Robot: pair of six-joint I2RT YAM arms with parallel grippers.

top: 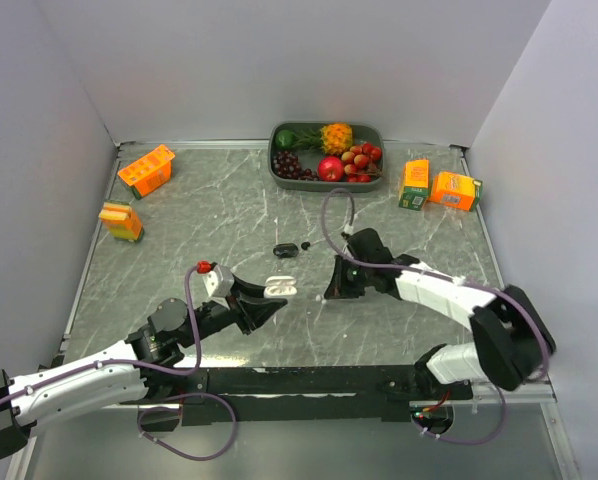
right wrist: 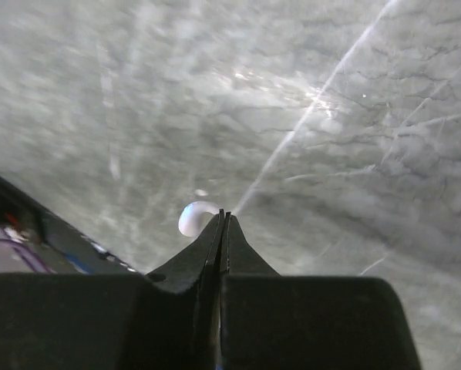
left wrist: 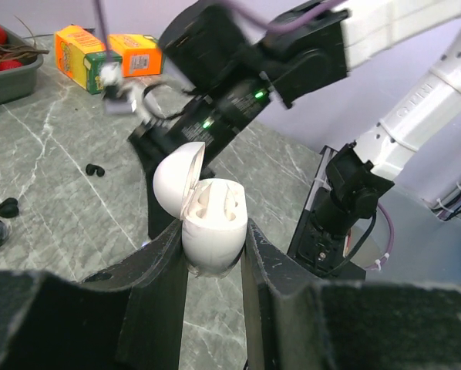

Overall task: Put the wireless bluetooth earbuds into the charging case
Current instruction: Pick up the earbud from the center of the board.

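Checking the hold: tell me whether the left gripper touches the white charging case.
Touching. Left wrist view: the white charging case sits wedged in the left gripper, both fingers against its sides.

Lighting: bright, even, from overhead; soft shadows. Glare: white streaks on grey marbled bench (right wrist: pixel 315 100). Right wrist view blurred.

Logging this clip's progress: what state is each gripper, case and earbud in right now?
White charging case: lid open, both sockets empty.
Left gripper: shut on the white charging case.
Right gripper: shut.
White earbud: beside the right gripper's tips; grip unclear.
Black earbud: loose on the table.
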